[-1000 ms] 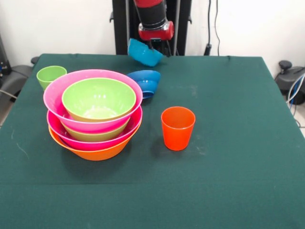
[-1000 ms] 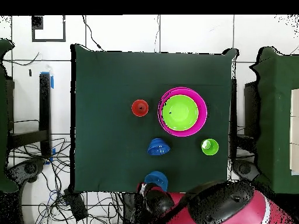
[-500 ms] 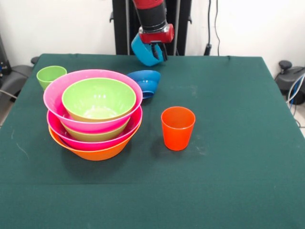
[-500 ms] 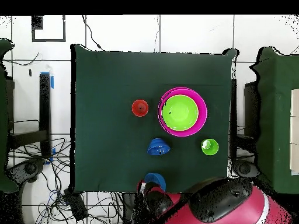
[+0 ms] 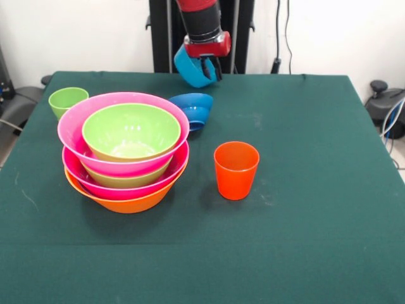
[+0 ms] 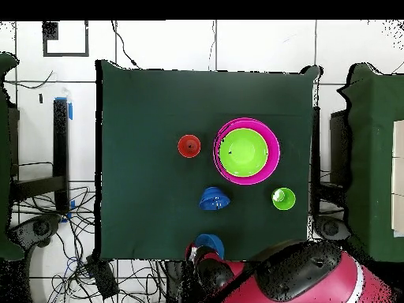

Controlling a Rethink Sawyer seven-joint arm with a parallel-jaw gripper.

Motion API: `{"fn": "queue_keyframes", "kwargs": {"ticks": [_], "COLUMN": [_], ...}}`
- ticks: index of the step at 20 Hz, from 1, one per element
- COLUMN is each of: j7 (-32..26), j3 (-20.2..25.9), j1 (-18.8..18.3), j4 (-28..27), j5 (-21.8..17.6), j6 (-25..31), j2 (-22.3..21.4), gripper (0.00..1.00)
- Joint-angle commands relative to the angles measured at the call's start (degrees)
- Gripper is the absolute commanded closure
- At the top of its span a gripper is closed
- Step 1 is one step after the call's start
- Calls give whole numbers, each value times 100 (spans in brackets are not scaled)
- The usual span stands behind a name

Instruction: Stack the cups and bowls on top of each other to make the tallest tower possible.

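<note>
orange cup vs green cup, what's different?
The orange cup stands alone right of the tower; the green cup sits behind it at the table's left edge. The orange cup looks taller than the green cup. Both are upright, empty and unstacked.

My front camera sits across the green table (image 5: 304, 240) from the pedestal (image 5: 161, 38), facing it, angled down and close. My overhead camera looks straight down from well above, table (image 6: 142, 142) whole, robot base at bottom. Both share the bowl tower (image 5: 125, 152) (image 6: 246, 151), turned half round between views.
</note>
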Motion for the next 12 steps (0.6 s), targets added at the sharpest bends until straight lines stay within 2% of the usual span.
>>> {"fn": "queue_keyframes", "kwargs": {"ticks": [1, 6, 12], "j7": [682, 541, 305], "j3": [344, 455, 689], "j1": [60, 20, -42], "j4": [-761, -399, -317], "j5": [107, 203, 250], "j6": [-158, 555, 1320], "j2": [-126, -989, -1522], "gripper": [100, 100, 100]}}
